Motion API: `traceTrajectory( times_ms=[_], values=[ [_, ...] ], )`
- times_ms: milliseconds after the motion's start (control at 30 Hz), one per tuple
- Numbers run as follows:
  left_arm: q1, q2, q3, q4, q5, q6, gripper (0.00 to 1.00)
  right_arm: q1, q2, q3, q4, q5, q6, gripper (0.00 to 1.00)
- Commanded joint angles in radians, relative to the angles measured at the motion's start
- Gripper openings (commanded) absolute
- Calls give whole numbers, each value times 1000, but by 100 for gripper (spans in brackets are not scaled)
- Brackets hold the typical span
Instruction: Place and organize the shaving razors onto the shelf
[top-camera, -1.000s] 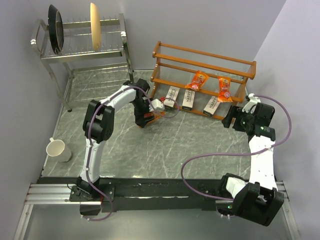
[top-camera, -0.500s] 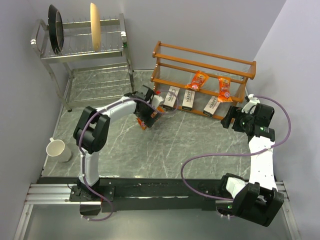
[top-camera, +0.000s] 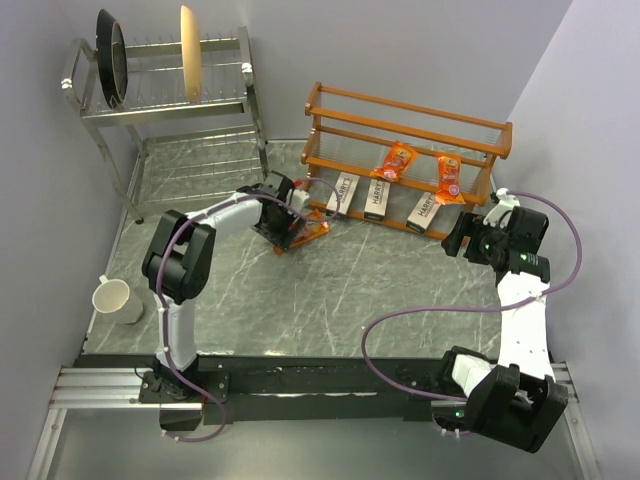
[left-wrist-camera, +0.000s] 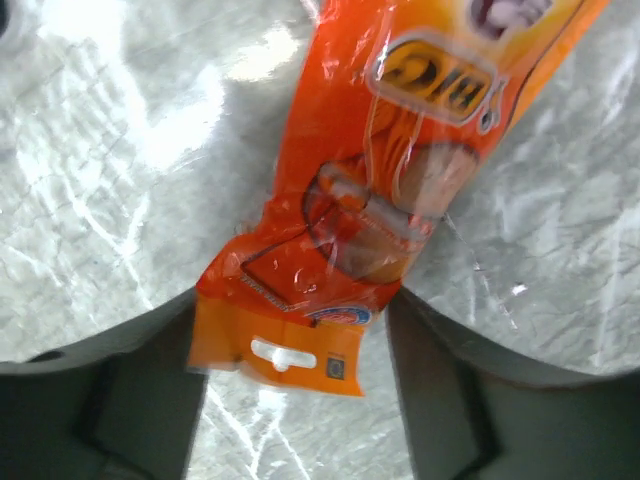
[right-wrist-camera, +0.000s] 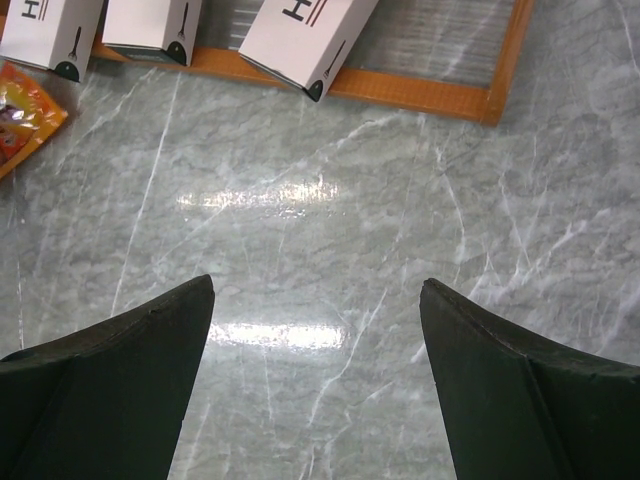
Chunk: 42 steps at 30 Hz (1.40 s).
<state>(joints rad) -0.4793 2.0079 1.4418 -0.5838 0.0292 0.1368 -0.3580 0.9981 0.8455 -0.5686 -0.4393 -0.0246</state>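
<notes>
**One orange razor pack on the bench, just off the shelf's left end**

The loose orange pack (left-wrist-camera: 380, 200), glossy and printed "BIC", lies flat on the bench (top-camera: 350, 300) just in front of the left end of the shelf (top-camera: 410, 112). In the left wrist view its tabbed end sits between the two dark fingers (left-wrist-camera: 140, 400) of the left tool (left-wrist-camera: 292, 300). The fingers stand close on either side of it. We cannot tell whether they press the pack or merely flank it.

On the shelf's lowest tier we see three white boxes side by side: the left white box (top-camera: 345, 193), the middle white box (top-camera: 377, 200) and the right white box (top-camera: 425, 212). Their near ends reach over the shelf's front rail. One tier up lie two more orange packs, the left shelved pack (top-camera: 397, 160) and the right shelved pack (top-camera: 449, 177), near each other toward the shelf's right half. The top tier carries nothing that we can make out.

The right tool (right-wrist-camera: 315, 290) hangs just in front of the shelf's right end. Its fingers are spread wide over bare bench, with nothing between them.

Past the shelf's left end stands a steel dish rack (top-camera: 170, 110) with a pale plate (top-camera: 187, 40) and a dark pan (top-camera: 110, 55) upright in its top level. A white cup (top-camera: 112, 298) stands on the bench well apart from the shelf, on the left arm's side.
</notes>
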Motion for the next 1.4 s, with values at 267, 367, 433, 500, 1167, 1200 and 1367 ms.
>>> traceTrajectory(
  times_ms=[267, 367, 433, 500, 1167, 1200, 1367],
  values=[
    [28, -27, -7, -1, 227, -114, 19, -7, 2, 32, 30, -3, 8, 91],
    [56, -112, -94, 60, 325, -233, 1, -7, -3, 32, 27, -3, 9, 91],
    [67, -187, -167, 96, 376, -325, 1, -7, -3, 33, 23, -4, 8, 91],
    [74, -253, -202, 137, 460, -431, 1, -6, 0, 36, 22, -6, 9, 91],
    [35, -235, -221, 104, 308, -927, 1, 85, -45, 107, -2, -127, 11, 90],
    [31, -221, -215, 101, 299, -930, 1, 129, -55, 110, 4, -128, 3, 90],
    [21, -207, -192, 143, 294, -966, 39, 252, -41, 119, 16, -87, 1, 90]
  ],
)
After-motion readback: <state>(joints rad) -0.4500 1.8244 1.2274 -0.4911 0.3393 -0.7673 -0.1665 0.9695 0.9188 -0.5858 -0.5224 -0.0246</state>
